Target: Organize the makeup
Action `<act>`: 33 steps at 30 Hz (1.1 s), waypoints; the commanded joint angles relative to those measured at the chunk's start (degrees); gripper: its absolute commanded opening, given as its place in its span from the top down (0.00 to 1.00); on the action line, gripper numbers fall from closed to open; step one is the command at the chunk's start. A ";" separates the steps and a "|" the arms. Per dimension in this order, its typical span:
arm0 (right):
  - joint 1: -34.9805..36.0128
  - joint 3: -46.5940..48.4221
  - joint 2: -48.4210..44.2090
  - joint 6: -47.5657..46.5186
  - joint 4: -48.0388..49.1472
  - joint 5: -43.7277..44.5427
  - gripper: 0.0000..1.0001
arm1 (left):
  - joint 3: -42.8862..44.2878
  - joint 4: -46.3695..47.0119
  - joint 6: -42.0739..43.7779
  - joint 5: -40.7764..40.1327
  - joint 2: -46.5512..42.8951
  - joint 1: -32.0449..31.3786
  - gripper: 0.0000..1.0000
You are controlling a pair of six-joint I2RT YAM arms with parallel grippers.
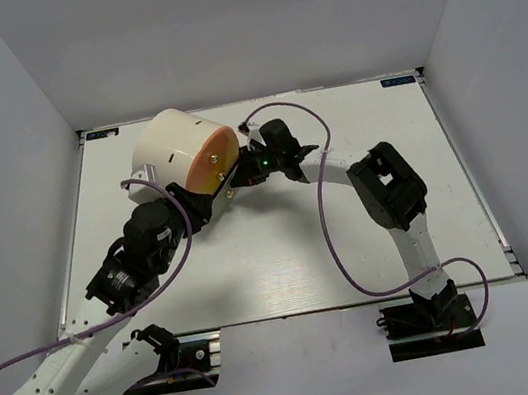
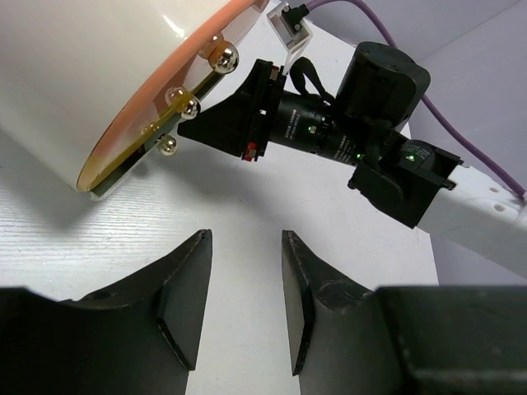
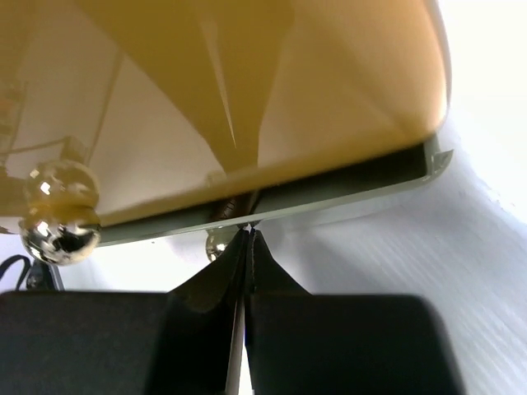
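Observation:
No makeup shows in any view; it is hidden or out of view. A big cream cylinder [image 1: 167, 151] lies on its side at the back of the table, its orange front [image 1: 213, 161] facing right. The front is a door with small gold knobs [image 2: 188, 106]. My right gripper [image 1: 242, 173] is shut, its tips touching the door's lower edge [image 3: 346, 193] beside a gold knob [image 3: 216, 243]. It also shows in the left wrist view [image 2: 184, 130]. My left gripper [image 2: 245, 237] is open and empty, high over the table just in front of the cylinder [image 2: 74, 74].
The white table [image 1: 284, 255] has grey walls on three sides. A purple cable [image 1: 326, 217] loops from the right arm over the table. The two arms meet closely at the cylinder's front.

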 commanded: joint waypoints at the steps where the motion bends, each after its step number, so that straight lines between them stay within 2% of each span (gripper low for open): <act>1: 0.12 1.52 0.88 1.75 8.78 -1.54 1.00 | 2.98 -0.48 -0.02 -0.39 0.64 0.22 0.50; 6: -0.06 0.29 1.24 2.72 14.68 -3.39 1.00 | 3.59 -0.13 -0.02 0.40 1.87 0.22 0.50; 13: -0.76 -0.06 0.27 -0.70 12.67 -3.83 1.00 | 4.39 1.10 0.50 1.10 3.63 -0.31 0.50; 16: -1.46 -2.08 -3.06 -6.58 6.79 -2.60 1.00 | 4.30 1.54 0.68 1.28 3.72 -0.31 0.50; 19: -2.87 -7.08 -10.33 -13.26 0.55 -0.84 1.00 | 3.60 2.24 0.59 1.28 3.37 -0.31 0.47; 22: -5.06 -13.76 -18.24 -19.94 -2.36 -1.28 1.00 | 2.46 3.38 0.68 1.28 3.10 -0.31 0.39; 23: -6.72 -15.95 -20.10 -21.35 -2.89 -1.54 0.96 | 2.37 3.91 0.86 1.45 2.93 -0.31 0.33; 24: -7.17 -16.06 -21.86 -23.97 -5.68 -3.28 0.84 | 2.10 4.09 0.94 1.45 3.19 -0.31 0.28; 25: -7.79 -15.54 -24.32 -24.70 -7.88 -3.73 0.53 | 2.01 4.35 1.03 1.72 3.54 -0.31 0.24; 27: -8.85 -12.73 -26.00 -24.44 -14.89 0.79 0.27 | 2.10 5.05 1.73 2.07 4.15 -0.31 0.14; 29: -9.02 -10.97 -27.85 -22.51 -18.69 6.34 0.20 | 2.19 6.10 2.26 3.30 5.12 -0.31 0.10; 30: -9.28 -8.88 -28.12 -22.24 -20.37 9.85 0.12 | 2.19 6.54 2.96 3.82 5.56 -0.31 0.10; 33: -10.33 -7.89 -29.26 -22.24 -25.74 15.14 0.11 | 2.80 7.78 4.19 5.32 6.97 0.30 0.08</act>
